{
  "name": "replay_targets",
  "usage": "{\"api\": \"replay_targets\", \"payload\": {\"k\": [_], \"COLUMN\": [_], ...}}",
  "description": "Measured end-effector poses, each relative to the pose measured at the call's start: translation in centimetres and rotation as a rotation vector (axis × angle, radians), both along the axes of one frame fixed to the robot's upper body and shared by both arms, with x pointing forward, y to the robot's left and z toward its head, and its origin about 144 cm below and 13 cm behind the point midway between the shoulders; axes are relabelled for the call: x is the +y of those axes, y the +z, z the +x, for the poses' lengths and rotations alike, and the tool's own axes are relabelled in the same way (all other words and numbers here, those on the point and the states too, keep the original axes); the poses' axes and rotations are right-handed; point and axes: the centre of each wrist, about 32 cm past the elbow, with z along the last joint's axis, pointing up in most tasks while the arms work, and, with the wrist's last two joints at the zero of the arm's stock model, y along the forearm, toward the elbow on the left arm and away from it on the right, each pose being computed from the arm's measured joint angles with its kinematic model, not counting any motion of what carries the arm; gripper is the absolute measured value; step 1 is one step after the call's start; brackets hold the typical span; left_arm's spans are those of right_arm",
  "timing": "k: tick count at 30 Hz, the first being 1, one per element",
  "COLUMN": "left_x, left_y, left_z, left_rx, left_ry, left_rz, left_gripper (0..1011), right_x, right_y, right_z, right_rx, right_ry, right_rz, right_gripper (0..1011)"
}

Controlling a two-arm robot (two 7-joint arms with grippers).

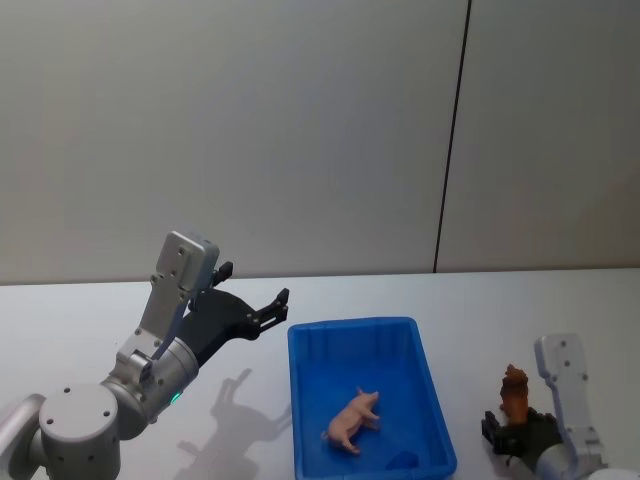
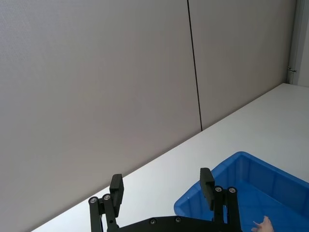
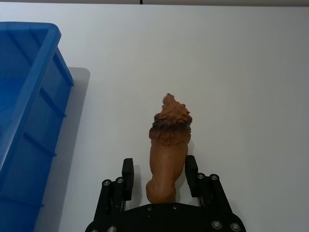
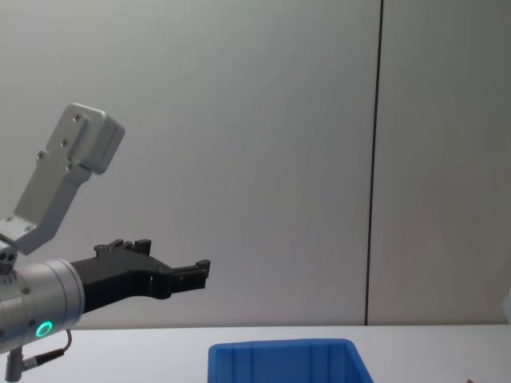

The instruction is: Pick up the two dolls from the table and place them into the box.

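Flanking the lion doll (image 3: 168,154), right end effector (image 3: 157,176) narrowly parted beside the box (image 3: 29,121); left end effector (image 1: 255,300) wide, aloft.

Box (image 4: 281,361) bottom cut off below

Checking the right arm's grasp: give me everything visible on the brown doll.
The brown doll is a small lion-like figure, orange-brown with a darker shaggy mane, seemingly moulded plastic. It stands on the white table, to the right of the blue box and apart from it. The right gripper straddles its hind end, one finger on each side, with slight gaps showing, so not yet clamped.
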Motion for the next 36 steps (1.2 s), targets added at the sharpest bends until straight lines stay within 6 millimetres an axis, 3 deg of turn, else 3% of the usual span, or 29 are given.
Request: {"api": "replay_targets", "payload": {"k": [8,12,36], "left_x": [0.0,0.0,0.0], "left_y": [0.0,0.0,0.0], "left_z": [0.0,0.0,0.0], "left_rx": [0.000,0.000,0.000], "left_ry": [0.000,0.000,0.000], "left_rz": [0.000,0.000,0.000], "left_gripper": [1001,1001,1001], "right_x": [-0.1,-0.1,0.0], "right_y": [0.0,0.4,4.9], "right_z": [0.3,0.3,-0.5], "right_rx": [0.012,-0.007,-0.265], "right_ry": [-0.001,-0.002,0.115], "right_rz": [0.022,0.024,-0.003], "right_gripper": [392,306,297]}}
